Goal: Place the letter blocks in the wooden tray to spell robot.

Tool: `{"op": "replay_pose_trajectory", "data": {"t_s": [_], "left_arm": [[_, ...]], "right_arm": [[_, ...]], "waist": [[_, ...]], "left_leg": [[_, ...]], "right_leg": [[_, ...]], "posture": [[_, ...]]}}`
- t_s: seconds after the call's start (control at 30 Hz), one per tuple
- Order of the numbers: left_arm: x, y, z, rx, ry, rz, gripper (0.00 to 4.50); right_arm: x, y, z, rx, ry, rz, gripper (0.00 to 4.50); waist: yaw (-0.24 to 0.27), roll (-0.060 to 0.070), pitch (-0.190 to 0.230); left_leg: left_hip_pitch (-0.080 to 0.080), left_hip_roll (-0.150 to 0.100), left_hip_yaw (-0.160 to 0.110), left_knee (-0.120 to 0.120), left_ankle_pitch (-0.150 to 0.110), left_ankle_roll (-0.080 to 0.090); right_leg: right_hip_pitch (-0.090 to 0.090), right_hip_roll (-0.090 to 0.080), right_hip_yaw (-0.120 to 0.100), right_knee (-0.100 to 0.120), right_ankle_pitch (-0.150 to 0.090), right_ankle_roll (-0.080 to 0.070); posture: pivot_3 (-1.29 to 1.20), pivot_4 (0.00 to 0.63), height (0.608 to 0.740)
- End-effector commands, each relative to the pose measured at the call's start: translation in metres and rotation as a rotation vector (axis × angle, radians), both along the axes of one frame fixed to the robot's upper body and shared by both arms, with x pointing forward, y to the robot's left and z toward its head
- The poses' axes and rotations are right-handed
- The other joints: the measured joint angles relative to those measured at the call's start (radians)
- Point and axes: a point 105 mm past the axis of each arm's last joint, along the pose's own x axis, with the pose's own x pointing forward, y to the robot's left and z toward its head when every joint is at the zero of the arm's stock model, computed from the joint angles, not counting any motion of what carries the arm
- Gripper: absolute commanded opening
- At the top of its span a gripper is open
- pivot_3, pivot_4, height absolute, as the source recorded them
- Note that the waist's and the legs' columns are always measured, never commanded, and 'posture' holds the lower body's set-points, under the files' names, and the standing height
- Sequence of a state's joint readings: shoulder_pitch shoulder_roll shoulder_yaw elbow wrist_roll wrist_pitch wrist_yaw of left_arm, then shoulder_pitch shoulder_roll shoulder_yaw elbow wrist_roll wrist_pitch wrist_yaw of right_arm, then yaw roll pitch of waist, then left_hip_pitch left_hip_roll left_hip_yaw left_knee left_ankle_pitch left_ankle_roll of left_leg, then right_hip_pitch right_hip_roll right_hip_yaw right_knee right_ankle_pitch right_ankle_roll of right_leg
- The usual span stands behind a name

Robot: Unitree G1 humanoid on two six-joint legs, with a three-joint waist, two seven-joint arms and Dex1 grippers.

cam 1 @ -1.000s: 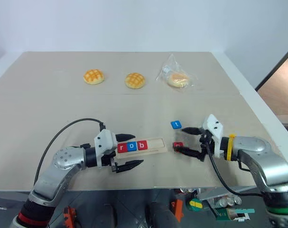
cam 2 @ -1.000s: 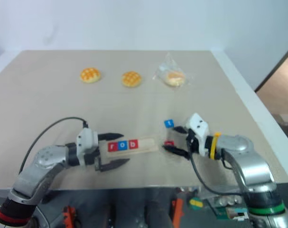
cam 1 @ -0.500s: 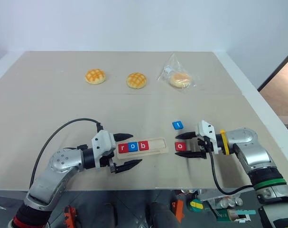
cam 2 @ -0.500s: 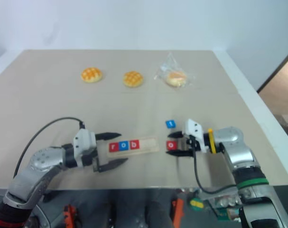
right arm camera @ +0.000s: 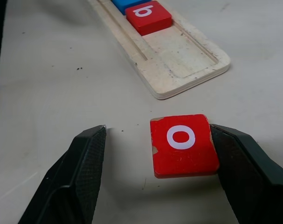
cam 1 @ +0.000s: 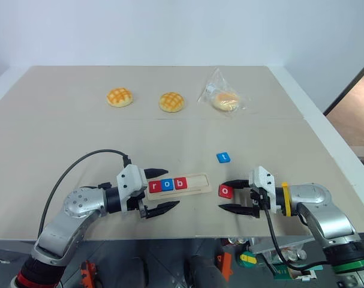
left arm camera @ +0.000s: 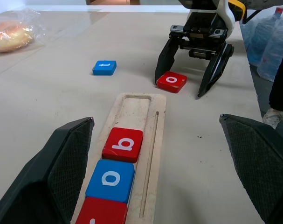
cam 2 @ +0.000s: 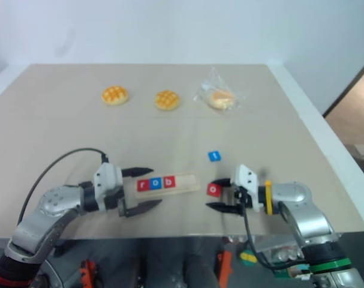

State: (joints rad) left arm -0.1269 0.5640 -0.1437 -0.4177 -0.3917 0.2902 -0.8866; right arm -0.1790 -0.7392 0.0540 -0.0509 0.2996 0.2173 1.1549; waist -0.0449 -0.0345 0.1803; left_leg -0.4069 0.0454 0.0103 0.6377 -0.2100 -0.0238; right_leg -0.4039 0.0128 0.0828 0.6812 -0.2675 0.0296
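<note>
The wooden tray [cam 1: 195, 185] lies near the table's front edge and holds three letter blocks in a row: a red r [cam 1: 155, 186], a blue o [cam 1: 167, 185] and a red b [cam 1: 180, 183]. Its right part is bare. My left gripper [cam 1: 171, 188] is open, with one finger on each side of the tray's left part. A red o block [right arm camera: 182, 144] lies flat on the table just right of the tray. My right gripper [cam 1: 222, 195] is open around it: one finger touches the block's edge and the other stands apart. Farther back lies a blue t block [cam 1: 223, 157].
Two golden buns [cam 1: 119, 97] [cam 1: 171, 101] and a bun in a clear bag [cam 1: 225, 100] sit at the far side of the table. The table's front edge [cam 1: 187, 237] runs close below both grippers.
My right gripper has come down and drawn back toward the front edge, and its fingers now lie level on either side of the red o block. The left gripper has stayed put.
</note>
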Motion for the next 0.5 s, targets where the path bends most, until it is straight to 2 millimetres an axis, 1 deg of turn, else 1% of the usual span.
{"op": "replay_pose_trajectory", "data": {"t_s": [0.03, 0.13, 0.27, 0.3, 0.37, 0.5], "left_arm": [[0.0, -0.002, 0.006, -0.004, -0.034, -0.019, 4.5], [0.0, -0.003, 0.006, -0.003, -0.033, -0.022, 4.5], [0.002, -0.001, 0.007, -0.003, -0.032, -0.022, 4.5], [0.002, -0.001, 0.007, -0.008, -0.031, -0.024, 4.5], [0.001, -0.001, 0.008, -0.016, -0.03, -0.03, 4.5], [0.002, -0.001, 0.008, -0.016, -0.032, -0.035, 4.5]], "right_arm": [[0.002, 0.0, 0.002, 0.016, -0.002, -0.093, 3.44], [0.003, 0.003, 0.0, 0.032, 0.008, -0.149, 3.44], [-0.001, 0.002, -0.006, 0.014, 0.016, -0.217, 2.39], [-0.001, 0.001, -0.006, 0.012, 0.019, -0.234, 1.92], [-0.004, 0.001, -0.007, 0.011, 0.023, -0.257, 1.26], [-0.009, 0.001, -0.008, 0.008, 0.028, -0.274, 1.23]], "waist": [[0.0, 0.0, 0.0], [-0.001, 0.0, 0.0], [0.0, 0.0, 0.0], [0.0, -0.001, -0.001], [0.0, -0.001, -0.001], [0.0, -0.001, -0.001]], "left_leg": [[0.0, 0.0, 0.0, 0.0, 0.0, 0.0], [0.0, 0.0, 0.001, 0.0, 0.0, 0.0], [0.0, 0.0, 0.001, 0.0, 0.001, -0.001], [0.0, 0.0, 0.001, 0.0, 0.001, -0.001], [0.0, 0.0, 0.001, 0.0, 0.001, -0.001], [0.0, 0.0, 0.0, 0.0, 0.001, -0.001]], "right_leg": [[0.0, 0.0, 0.0, 0.0, 0.0, 0.0], [0.0, 0.0, 0.001, 0.0, 0.001, 0.001], [0.0, 0.0, 0.001, 0.0, 0.002, 0.001], [0.0, 0.0, 0.001, 0.0, 0.001, 0.001], [0.0, 0.0, 0.001, 0.0, 0.001, 0.001], [0.0, 0.0, 0.001, 0.0, 0.001, 0.001]], "posture": [[0.0, 0.15, 0.74], [0.0, 0.15, 0.74], [0.0, 0.15, 0.74], [0.0, 0.15, 0.74], [0.0, 0.15, 0.74], [0.0, 0.15, 0.74]]}}
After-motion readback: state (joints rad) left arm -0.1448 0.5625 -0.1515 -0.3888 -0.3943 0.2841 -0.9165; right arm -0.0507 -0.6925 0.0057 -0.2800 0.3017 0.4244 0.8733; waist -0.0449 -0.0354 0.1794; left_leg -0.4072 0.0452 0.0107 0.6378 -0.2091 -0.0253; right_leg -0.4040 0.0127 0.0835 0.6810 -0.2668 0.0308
